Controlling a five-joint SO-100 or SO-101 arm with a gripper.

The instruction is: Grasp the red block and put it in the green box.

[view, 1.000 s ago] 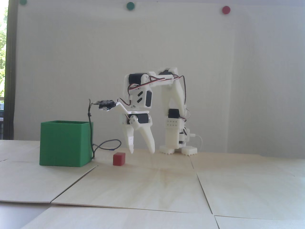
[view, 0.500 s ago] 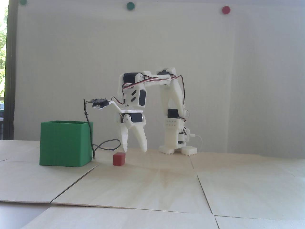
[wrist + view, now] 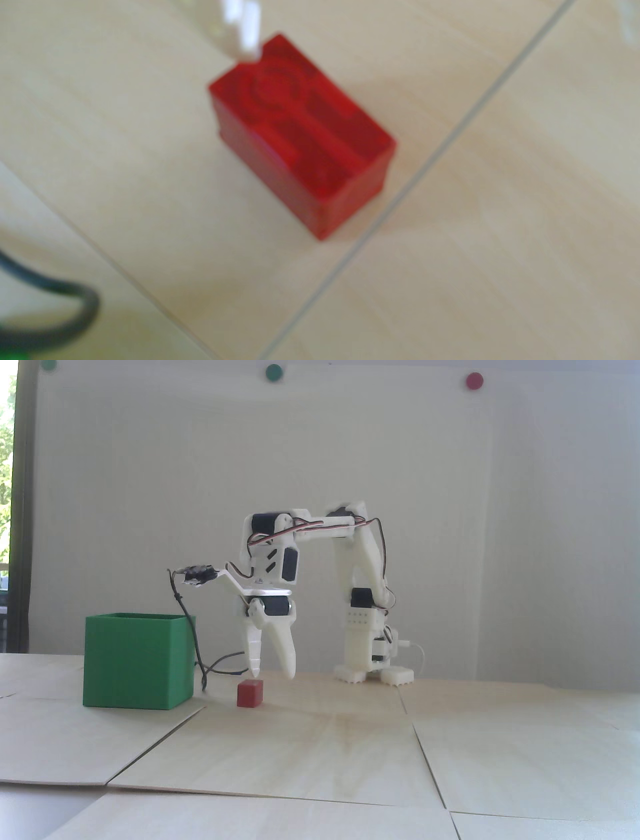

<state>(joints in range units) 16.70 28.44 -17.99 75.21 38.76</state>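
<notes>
The red block (image 3: 249, 693) sits on the wooden table just right of the green box (image 3: 135, 660). My gripper (image 3: 272, 673) points down, open and empty, with its tips a little above the table. Its left fingertip (image 3: 255, 672) hangs just over the block's top and the other tip is to the right of the block. In the wrist view the red block (image 3: 301, 135) lies in the middle, blurred. One white fingertip (image 3: 246, 41) overlaps its far corner, and the gripper (image 3: 436, 41) spans the top edge.
A black cable (image 3: 200, 655) hangs from the wrist camera to the table between box and block, and shows in the wrist view (image 3: 69, 301). The arm's base (image 3: 372, 660) stands behind to the right. Seams (image 3: 425, 755) run between the table panels.
</notes>
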